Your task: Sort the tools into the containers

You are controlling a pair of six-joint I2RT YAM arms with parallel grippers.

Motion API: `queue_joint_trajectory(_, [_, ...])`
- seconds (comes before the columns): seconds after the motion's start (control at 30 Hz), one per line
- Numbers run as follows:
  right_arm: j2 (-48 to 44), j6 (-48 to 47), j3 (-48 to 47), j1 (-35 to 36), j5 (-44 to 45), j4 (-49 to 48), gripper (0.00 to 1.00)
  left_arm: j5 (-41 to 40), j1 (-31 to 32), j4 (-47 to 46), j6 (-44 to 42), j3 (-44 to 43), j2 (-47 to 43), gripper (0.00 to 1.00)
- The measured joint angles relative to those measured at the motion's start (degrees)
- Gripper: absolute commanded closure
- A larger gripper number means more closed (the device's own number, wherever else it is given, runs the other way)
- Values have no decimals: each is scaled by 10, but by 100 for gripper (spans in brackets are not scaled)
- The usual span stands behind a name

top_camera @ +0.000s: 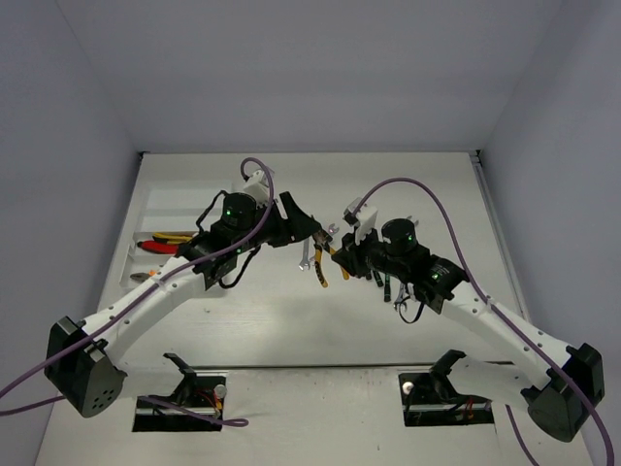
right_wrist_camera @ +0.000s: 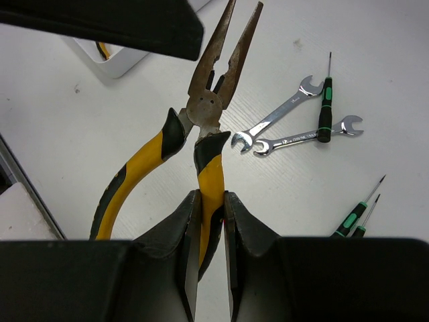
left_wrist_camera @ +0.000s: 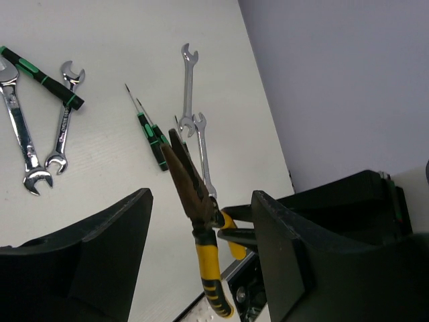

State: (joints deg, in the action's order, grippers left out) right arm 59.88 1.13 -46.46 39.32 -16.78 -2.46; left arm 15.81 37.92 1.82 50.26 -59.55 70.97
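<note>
White tabletop (top_camera: 388, 194), grey walls, and a mid-air meeting: the right gripper (right_wrist_camera: 211, 221) is pinched tight on one yellow handle of the needle-nose pliers (right_wrist_camera: 211, 114), offering the nose to the left gripper (left_wrist_camera: 201, 201), whose fingers stand wide apart either side of it. It looks like a handover, since the tray (right_wrist_camera: 117, 64) sits on the left arm's side. Wrenches (left_wrist_camera: 188, 80) and screwdrivers (left_wrist_camera: 151, 131) lie loose below.

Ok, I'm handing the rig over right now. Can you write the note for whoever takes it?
Right gripper: shut on one handle of the yellow pliers, held up.
Left gripper: open, fingers on either side of the pliers' nose, not gripping.
Done: a few red and orange-handled tools lie in the tray.
Left: the pliers, plus wrenches and screwdrivers loose on the table.
</note>
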Motion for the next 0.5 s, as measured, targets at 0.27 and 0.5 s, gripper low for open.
queue_joint_trajectory(0.27, [0,0,1,11,1,-10,100,-13,0,-15,27,0,44,51])
queue_joint_trajectory(0.5, [0,0,2,18,1,-17,100,-17,0,-20,38,0,58,67])
